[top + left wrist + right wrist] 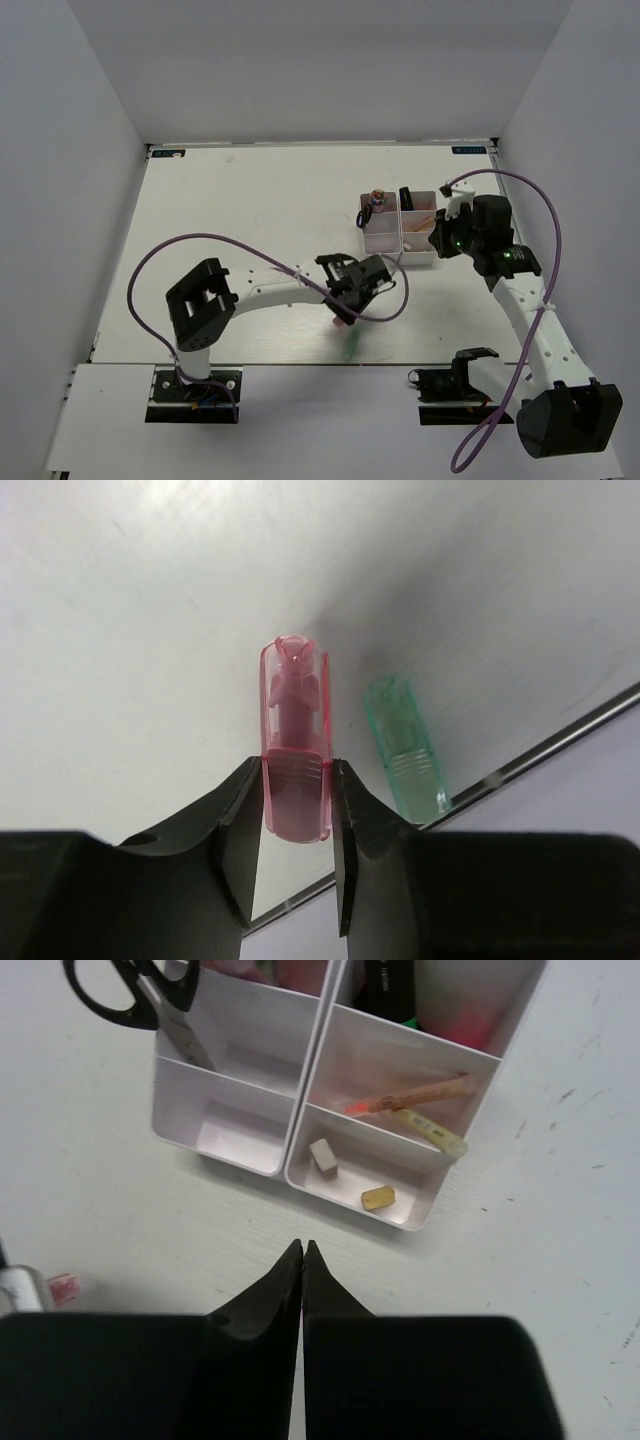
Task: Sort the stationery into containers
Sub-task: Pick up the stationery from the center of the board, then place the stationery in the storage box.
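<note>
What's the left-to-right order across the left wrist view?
first pincer finger → pink capsule eraser, held between the two fingers → second pincer finger → green capsule eraser, lying apart on the table

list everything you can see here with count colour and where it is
containers: two joined, white, right of table centre
scissors: one, black handles, in middle compartment, left tray
highlighter: one, black, far compartment, other tray
orange pen: one, orange-tan, middle compartment
yellow pen: one, pale yellow, beside it
grey block: one, pale grey, near compartment
yellow piece: one, yellow, same near compartment
pink capsule eraser: one, pink, in left gripper
green capsule eraser: one, green, on table alongside, apart
table: one, white
left gripper: one, black, shut on pink capsule eraser
right gripper: one, black, shut, empty, just short of containers
</note>
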{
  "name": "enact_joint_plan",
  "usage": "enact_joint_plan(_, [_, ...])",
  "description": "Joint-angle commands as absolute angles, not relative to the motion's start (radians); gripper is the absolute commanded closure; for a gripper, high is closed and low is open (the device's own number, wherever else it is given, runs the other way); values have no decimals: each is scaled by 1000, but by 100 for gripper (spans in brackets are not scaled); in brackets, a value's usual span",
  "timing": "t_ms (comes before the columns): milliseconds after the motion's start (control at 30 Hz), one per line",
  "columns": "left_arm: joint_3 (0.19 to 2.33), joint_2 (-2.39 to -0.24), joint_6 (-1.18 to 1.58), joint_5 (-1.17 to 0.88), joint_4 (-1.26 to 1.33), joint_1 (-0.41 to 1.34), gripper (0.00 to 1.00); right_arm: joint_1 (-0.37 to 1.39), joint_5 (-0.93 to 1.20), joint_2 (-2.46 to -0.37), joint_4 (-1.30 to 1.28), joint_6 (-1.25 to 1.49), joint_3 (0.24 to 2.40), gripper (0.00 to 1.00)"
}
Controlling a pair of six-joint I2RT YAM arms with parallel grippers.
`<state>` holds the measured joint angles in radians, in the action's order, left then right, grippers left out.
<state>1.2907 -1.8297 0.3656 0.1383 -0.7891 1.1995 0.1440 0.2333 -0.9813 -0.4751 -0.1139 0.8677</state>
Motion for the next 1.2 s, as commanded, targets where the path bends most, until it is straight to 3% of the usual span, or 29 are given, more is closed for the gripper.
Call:
enact_joint_plan(0, [1451,-1818,289,114,-821,1143,83,138,153,-956,-419,-114,851,98])
enact_joint_plan(133, [1636,-1890,215,91,-893,1085,83,137,126,-950,-413,-109,847,88])
enact_joint_plan(400, [2096,-2098,51,-62,-1044,985,83,138,118,-937,-402,-109,841,86])
enact_joint_plan(567, [2097,-2132,-86,-136,-1013,968,83,138,117,-939,-396,-109,835,85])
enact_joint_plan(1167, [2069,-2174,-279,-109,-925,960,85,138,94,-942,-380,-104,821,85])
